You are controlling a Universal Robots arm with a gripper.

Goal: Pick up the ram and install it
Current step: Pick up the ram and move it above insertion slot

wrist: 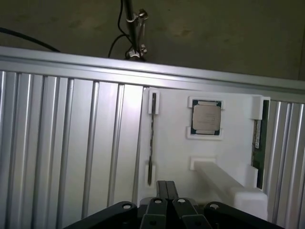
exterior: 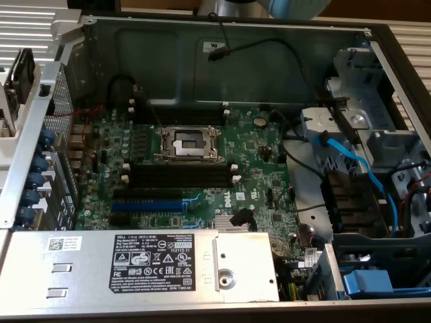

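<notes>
White holder (wrist: 171, 152) carries two thin memory sticks on edge, the ram (wrist: 151, 138) along the edge nearest the gripper (wrist: 167, 184) and a second stick (wrist: 260, 143) along the opposite edge, with one processor chip (wrist: 206, 117) between them. The gripper's fingers are pressed together, empty, just off the ram's end; a clean pick, I judge, needs them spread, centred across its thin edge at mid-length, then lifted straight from both end clips (wrist: 153, 102).

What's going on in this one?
The arm's black gripper, shut and empty, hangs above a white plastic holder on ribbed metal. In the holder sit a long thin dark ram stick, untouched, a second greenish stick and a square silver processor chip. The black memory slots in the open case look empty.
</notes>
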